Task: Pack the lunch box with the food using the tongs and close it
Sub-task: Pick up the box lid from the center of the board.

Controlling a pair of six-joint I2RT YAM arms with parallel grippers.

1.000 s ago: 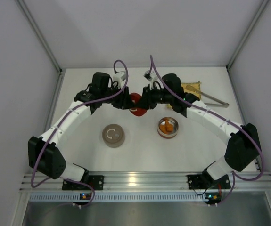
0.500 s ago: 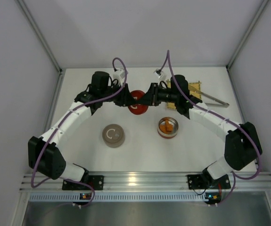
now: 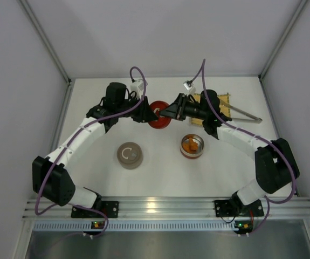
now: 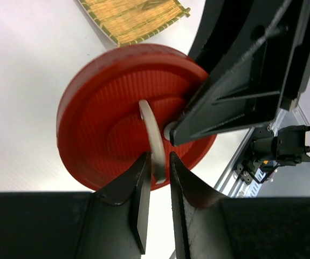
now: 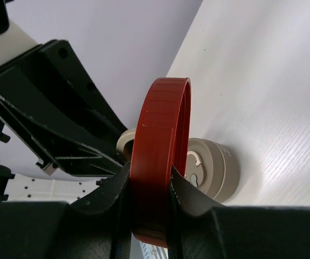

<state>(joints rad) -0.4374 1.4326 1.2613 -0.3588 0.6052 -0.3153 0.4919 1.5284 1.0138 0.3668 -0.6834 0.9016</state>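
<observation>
1 red lid (image 4: pixel 101 108), left hand (image 4: pixel 158 162) closing around its white handle (image 4: pixel 150 121) (right hand (image 5: pixel 150 178) pinching rim (image 5: pixel 163 118)).

My left gripper (image 4: pixel 158 157) is closing around the white handle (image 4: pixel 148 121) of the red lid (image 4: pixel 95 129). My right arm (image 3: pixel 241 137) has turned its gripper.

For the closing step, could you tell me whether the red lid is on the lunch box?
Off: the right gripper holds the red lid apart from the lunch box, whose orange food shows.
</observation>
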